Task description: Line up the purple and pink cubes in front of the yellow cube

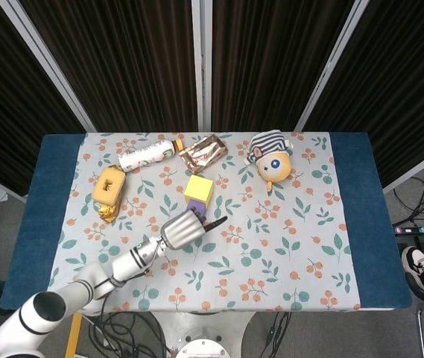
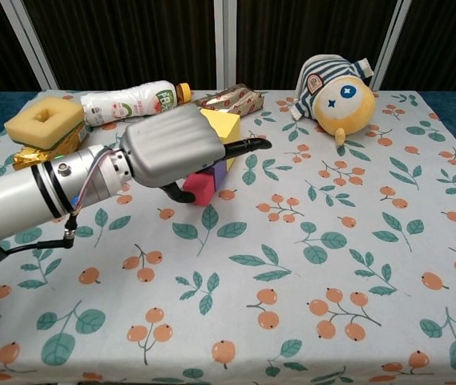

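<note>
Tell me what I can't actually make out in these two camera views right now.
- Small purple cube: mostly covered by the left robot hand in the chest view; only a sliver shows in the head view.
- Small pink cube: whether the fingers hold it or only touch it, hidden under the palm; unseen from the head view.
- Yellow cube: near face blocked by the hand in the chest view.
- Right robot hand: in neither view.
</note>
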You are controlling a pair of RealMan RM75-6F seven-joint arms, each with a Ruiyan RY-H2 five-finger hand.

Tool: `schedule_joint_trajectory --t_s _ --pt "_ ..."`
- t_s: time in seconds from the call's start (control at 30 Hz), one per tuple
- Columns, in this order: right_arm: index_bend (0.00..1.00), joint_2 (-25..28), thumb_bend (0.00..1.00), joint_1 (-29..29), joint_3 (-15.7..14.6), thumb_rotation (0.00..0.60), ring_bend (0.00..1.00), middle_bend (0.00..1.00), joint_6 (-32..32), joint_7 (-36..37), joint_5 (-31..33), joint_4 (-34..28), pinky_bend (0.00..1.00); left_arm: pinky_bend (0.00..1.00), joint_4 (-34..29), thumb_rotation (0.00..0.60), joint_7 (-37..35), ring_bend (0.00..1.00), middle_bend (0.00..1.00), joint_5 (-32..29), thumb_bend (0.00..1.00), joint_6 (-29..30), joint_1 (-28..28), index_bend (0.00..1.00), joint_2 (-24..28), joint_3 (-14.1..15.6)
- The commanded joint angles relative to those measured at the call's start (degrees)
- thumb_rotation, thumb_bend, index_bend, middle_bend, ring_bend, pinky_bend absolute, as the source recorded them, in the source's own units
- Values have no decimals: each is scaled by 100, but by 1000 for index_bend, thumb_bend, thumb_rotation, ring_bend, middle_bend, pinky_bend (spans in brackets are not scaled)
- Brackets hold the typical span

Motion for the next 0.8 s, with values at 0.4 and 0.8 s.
schedule_joint_trajectory --t_s 0.4,0.8 --pt "0 151 186 388 -55 600 2 84 -633 829 -96 298 136 327 -4391 600 -169 306 356 -2114 0 1268 2119 194 3213 -932" --pt "2 -72 221 796 -78 600 0 57 -1090 850 -217 604 84 232 -4790 600 -623 219 261 -2341 0 2078 3645 196 4454 -496"
